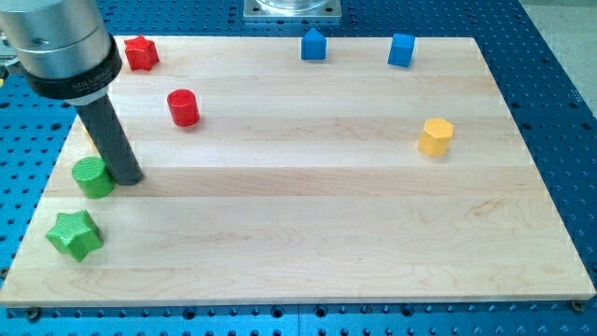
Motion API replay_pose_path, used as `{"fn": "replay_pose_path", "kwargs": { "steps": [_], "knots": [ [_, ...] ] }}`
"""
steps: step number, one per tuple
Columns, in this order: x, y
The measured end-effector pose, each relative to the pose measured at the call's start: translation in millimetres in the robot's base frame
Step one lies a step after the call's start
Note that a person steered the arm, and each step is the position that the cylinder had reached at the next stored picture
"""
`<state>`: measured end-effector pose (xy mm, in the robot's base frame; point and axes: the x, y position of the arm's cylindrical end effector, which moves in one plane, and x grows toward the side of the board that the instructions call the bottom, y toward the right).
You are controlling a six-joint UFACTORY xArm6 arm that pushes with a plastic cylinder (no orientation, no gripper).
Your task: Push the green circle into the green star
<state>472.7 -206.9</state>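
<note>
The green circle point(92, 176) lies near the board's left edge. The green star point(75, 234) lies just below it, toward the view's bottom left, a small gap apart. My tip point(129, 177) rests on the board right against the green circle's right side. The dark rod rises up and to the left to the arm's grey housing at the view's top left.
A red star point(141, 52) and a red cylinder point(184, 107) lie at the upper left. A blue house-shaped block point(313, 45) and a blue cube point(401, 49) sit along the top edge. A yellow hexagon point(435, 136) lies at the right. The wooden board point(326, 233) sits on a blue perforated table.
</note>
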Motion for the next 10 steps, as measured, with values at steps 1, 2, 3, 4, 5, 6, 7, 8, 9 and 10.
{"fn": "replay_pose_path", "kwargs": {
  "steps": [1,2,3,4,5,6,7,8,9,10],
  "knots": [
    [3,5],
    [0,-13],
    [-4,-52],
    [-19,-71],
    [-43,-86],
    [-42,-98],
    [-25,-98],
    [41,-98],
    [44,-98],
    [86,-98]
  ]
}}
